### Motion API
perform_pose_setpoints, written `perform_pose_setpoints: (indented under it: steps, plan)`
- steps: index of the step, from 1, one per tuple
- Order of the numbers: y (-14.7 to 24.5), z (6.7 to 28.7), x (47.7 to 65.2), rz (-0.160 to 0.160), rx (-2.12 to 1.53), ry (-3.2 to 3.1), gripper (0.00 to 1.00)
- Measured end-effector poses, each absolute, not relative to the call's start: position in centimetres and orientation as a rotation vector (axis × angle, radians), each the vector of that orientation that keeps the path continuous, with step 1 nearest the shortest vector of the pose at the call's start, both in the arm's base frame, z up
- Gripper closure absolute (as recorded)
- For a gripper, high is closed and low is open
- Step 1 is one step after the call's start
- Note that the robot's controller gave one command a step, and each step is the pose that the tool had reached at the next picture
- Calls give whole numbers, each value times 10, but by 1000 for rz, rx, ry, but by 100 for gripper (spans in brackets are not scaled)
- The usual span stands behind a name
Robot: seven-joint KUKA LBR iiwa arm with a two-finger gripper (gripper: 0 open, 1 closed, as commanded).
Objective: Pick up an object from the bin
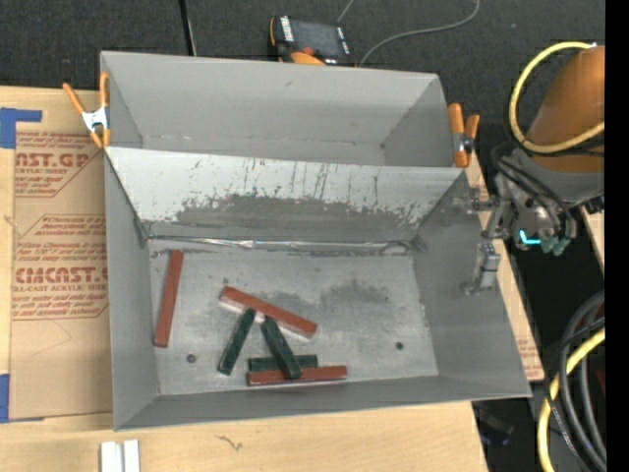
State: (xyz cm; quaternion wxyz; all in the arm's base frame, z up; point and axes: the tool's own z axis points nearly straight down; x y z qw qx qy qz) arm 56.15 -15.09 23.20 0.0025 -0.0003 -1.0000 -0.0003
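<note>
Gripper (481, 275) hangs over the grey bin's (295, 96) right wall, its grasp impossible to tell as released or clenched. Red and dark green sticks (270, 340) lie heaped by the bin's front wall, a lone red stick (167, 298) near its left wall.

Arm (550, 190): one, entering from your right. Orange cover (580, 106): at your upper right, with a yellow cable (518, 101) looped round it. Gripper (483, 268): hangs left of and below the cover, pointing downward, at mid-height.
</note>
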Motion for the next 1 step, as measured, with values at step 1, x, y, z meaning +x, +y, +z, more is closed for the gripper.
perform_pose_setpoints:
  steps: [1]
  plan:
    - [-110,182,540,-4,9,-3137,0]
